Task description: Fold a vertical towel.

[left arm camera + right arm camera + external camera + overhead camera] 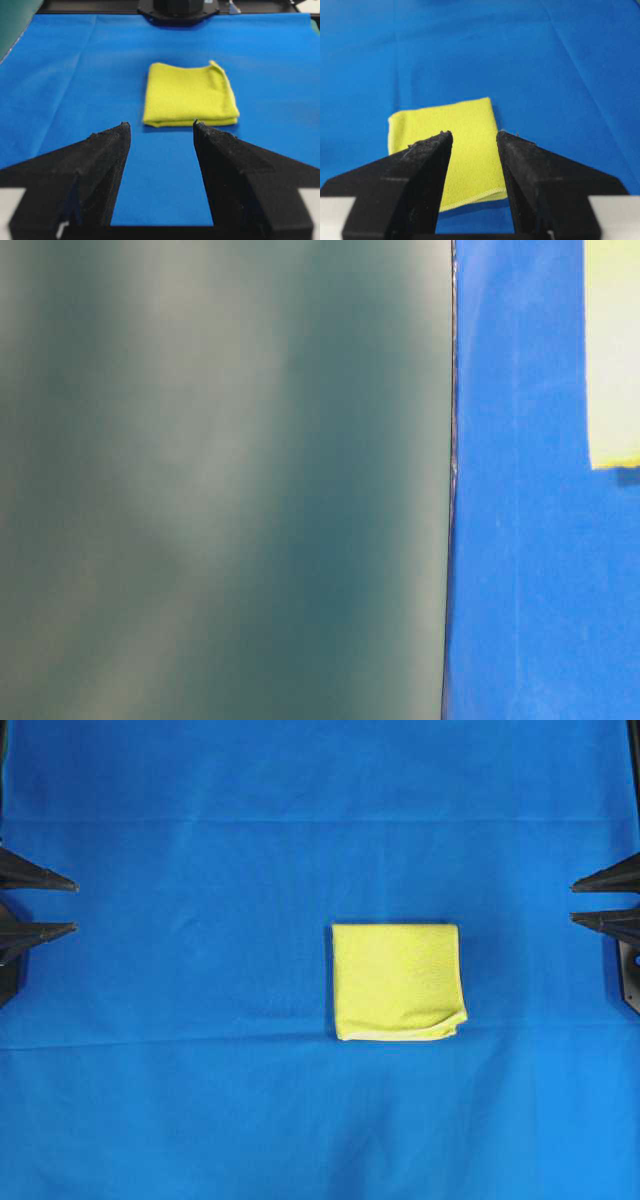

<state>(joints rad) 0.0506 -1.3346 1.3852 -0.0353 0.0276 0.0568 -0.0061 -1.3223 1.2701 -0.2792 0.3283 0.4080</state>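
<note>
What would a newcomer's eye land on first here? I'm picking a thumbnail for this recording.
The bright yellow towel, lying folded into a near-square slightly right of centre on the blue cloth, draws the eye at once. Next come the black grippers at the edges, the left gripper and right gripper, both open, empty and well clear of it.

A creased blue cloth (200, 1100) covers the table — green wall (220, 480) beside.

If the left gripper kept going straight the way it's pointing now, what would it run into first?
Probably the folded bright yellow microfibre towel. In its wrist view the open left gripper points across bare blue cloth toward the towel's near edge. How high the gripper sits is unclear, so it could pass over.
</note>
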